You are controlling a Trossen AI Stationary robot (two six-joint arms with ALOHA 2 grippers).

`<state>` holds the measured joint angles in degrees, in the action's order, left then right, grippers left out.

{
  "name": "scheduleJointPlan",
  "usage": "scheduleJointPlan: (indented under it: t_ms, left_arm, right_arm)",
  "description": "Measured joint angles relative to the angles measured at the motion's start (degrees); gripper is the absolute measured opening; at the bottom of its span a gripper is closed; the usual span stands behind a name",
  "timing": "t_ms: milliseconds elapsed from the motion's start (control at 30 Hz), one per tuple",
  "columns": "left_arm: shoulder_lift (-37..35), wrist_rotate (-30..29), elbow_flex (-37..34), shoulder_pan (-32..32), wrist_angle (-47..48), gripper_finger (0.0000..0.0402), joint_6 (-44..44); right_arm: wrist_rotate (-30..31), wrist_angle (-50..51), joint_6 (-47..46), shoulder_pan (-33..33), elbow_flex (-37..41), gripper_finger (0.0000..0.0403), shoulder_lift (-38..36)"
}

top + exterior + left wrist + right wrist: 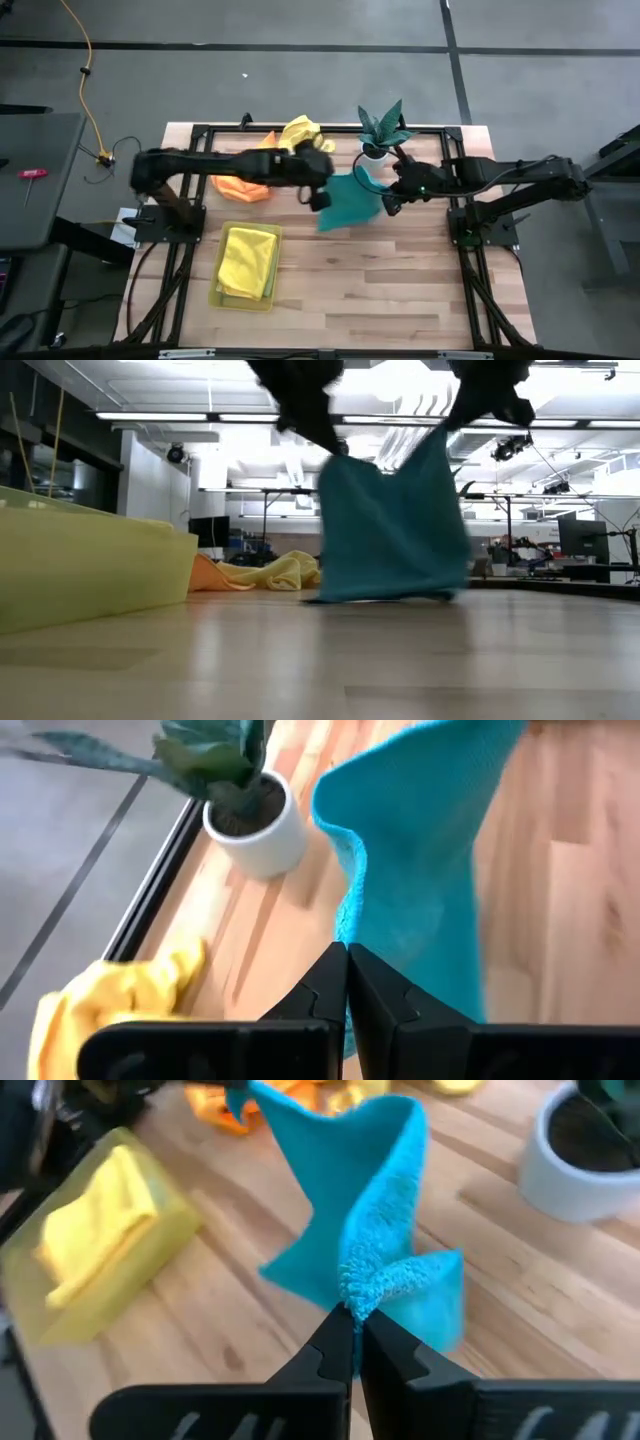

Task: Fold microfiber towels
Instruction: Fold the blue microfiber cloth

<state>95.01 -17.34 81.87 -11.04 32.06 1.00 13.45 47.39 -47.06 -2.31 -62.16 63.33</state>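
Teal towel (pixel 350 202) hangs between 2 clenched grippers above mid-table, lower edge touching wood. Left gripper (pixel 320 197) pinches 1 top corner, right gripper (pixel 352 1318) the other; top edge runs left-right.

no readable text, labels or numbers, distant room perhaps too blurred
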Motion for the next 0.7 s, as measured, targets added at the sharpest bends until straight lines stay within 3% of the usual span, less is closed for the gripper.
scheduleJointPlan:
  t_ms: [233, 367, 533, 700]
  left_arm:
    - [-14.64, -1.52, -3.86, 1.13, 7.21, 0.0, 3.52]
    - [-20.93, -1.64, -3.81, 0.78, 6.9, 0.0, 4.41]
    - [-24.53, -1.34, -3.8, -0.01, 6.75, 0.0001, 3.37]
    - [-23.48, -0.73, -3.79, -2.02, 5.36, 0.0001, 1.33]
  right_arm:
    - [-2.15, 7.84, 7.22, 0.01, -7.85, 0.0, 0.0]
    - [0.56, 14.54, 7.49, 0.04, -12.26, 0.0, 0.02]
    - [4.73, 17.88, 7.54, 0.31, -13.94, 0.0, 0.0]
    - [6.56, 18.55, 9.19, 3.84, -13.93, 0.0, 0.33]
